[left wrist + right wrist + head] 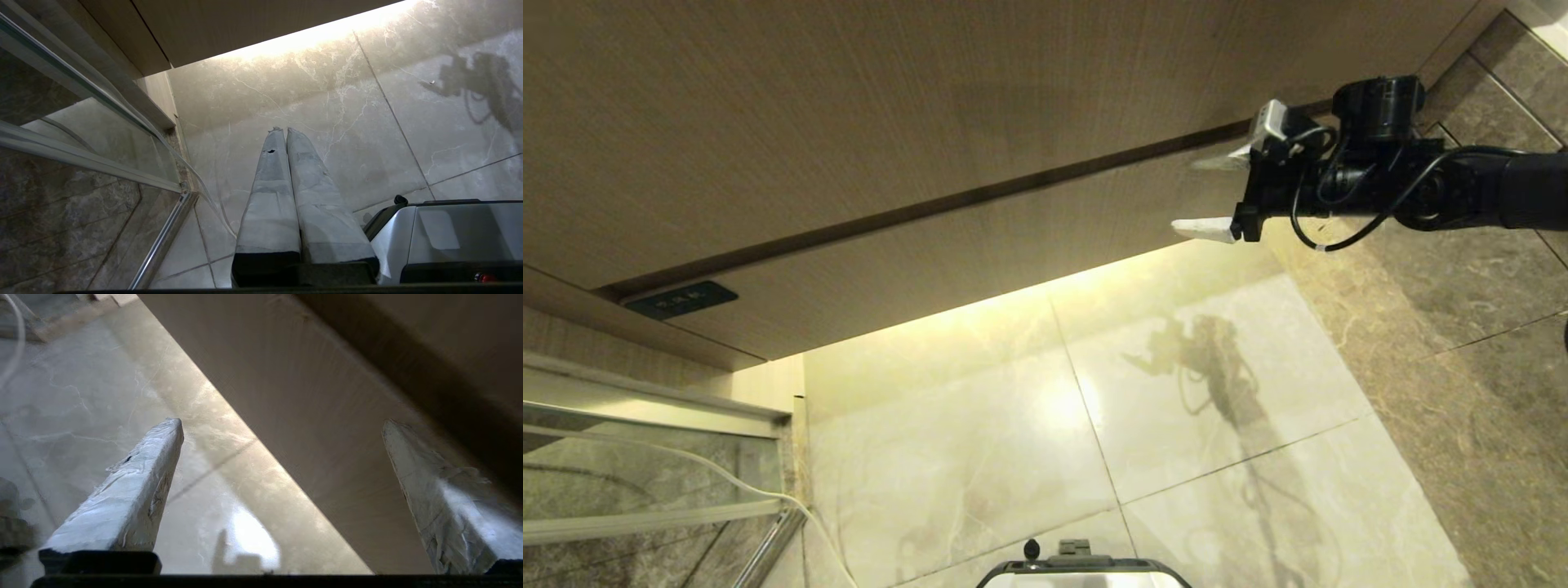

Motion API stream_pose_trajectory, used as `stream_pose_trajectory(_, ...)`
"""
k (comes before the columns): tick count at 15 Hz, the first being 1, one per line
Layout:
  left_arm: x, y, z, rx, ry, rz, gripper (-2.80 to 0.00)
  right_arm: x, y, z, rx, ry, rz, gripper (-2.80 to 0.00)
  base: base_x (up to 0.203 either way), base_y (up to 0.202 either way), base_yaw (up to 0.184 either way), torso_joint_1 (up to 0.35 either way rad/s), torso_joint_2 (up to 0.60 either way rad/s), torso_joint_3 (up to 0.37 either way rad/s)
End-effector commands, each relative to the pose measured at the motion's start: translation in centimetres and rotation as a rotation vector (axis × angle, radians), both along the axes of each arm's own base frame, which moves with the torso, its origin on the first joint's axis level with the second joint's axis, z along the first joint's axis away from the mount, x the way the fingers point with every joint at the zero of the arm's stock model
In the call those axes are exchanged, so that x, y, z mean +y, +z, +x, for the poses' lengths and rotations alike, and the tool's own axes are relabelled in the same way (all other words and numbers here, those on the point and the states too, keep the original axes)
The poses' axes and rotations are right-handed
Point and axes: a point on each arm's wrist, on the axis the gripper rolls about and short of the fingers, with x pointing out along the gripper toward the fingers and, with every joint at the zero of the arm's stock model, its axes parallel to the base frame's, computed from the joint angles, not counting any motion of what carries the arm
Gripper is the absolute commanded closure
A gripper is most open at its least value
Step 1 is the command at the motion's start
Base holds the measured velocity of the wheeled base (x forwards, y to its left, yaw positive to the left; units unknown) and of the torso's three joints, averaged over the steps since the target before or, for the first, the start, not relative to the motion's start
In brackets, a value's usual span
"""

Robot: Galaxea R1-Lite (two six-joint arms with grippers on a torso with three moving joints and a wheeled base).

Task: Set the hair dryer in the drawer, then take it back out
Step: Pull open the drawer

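Note:
The drawer (980, 245) is the long light wood-grain front with a small dark label (682, 299) at its left end; it looks pushed in under the taller panel (849, 106). My right gripper (1186, 196) hangs open in front of the drawer's right end, empty, its white fingertips apart. In the right wrist view the right gripper (282, 422) straddles the drawer front (327, 428) and its lit lower edge. My left gripper (284, 130) is shut and parked low, pointing at the floor. The hair dryer is out of view.
A glass door with a metal frame (645, 425) stands at the left, with a thin white hose (727, 482) along it. Glossy marble floor tiles (980, 425) lie below the vanity. A dark marble wall (1462, 327) rises at the right. My base (1086, 572) shows at the bottom.

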Motion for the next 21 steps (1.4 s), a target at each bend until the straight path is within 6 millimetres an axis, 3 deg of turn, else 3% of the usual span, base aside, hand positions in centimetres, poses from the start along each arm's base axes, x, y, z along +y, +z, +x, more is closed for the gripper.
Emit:
stream_pose_trajectory(1,0.0,0.0,0.0,0.001,0.001,0.000,0.00,0.1,2.0,-2.0,-0.107,0.023,-0.046,-2.80,0.000,0.000,0.000,0.000,0.00,0.000)
stream_pose_trajectory(5,0.0,0.0,0.0,0.000,0.001,0.000,0.00,1.3,1.3,-2.0,-0.263,0.095,-0.159,-2.80,0.000,0.000,0.000,0.000,0.00,0.000)
stream_pose_trajectory(21,0.0,0.0,0.0,-0.001,0.001,0.000,0.00,2.9,-1.7,2.3,-0.356,0.109,-0.170,-2.80,0.000,0.000,0.000,0.000,0.00,0.000)
